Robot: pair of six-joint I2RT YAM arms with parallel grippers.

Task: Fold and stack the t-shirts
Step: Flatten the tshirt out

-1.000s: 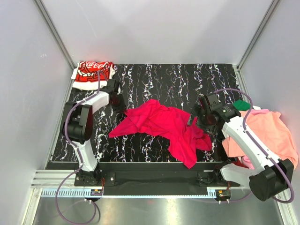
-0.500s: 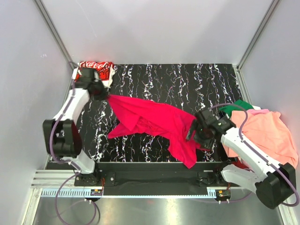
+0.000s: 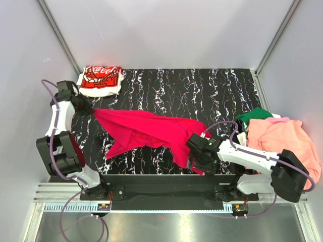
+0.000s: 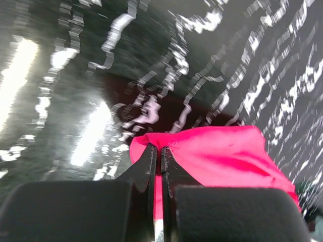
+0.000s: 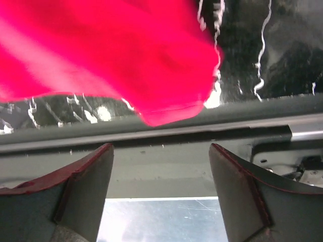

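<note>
The crimson-pink t-shirt (image 3: 151, 128) lies stretched across the black marbled table (image 3: 202, 91). Its left corner is pulled taut to the table's left edge, where my left gripper (image 3: 89, 110) is shut on it. In the left wrist view the cloth (image 4: 217, 151) is pinched between the closed fingers of the left gripper (image 4: 157, 151). My right gripper (image 3: 194, 160) hovers open at the near edge, over the shirt's lower right corner (image 5: 166, 108). The right gripper (image 5: 160, 147) has nothing between its fingers. A folded white t-shirt with red logo print (image 3: 101, 79) sits at the far left corner.
A heap of t-shirts lies off the table's right side, with a salmon-orange one (image 3: 280, 138) on top and a green one (image 3: 255, 115) behind. The table's front rail (image 5: 212, 132) runs just below the right gripper. Grey walls enclose the workspace.
The left gripper closed on the crimson shirt's corner and dragged it left to the table edge, stretching the cloth. The right arm swung down and left to the shirt's near corner.
</note>
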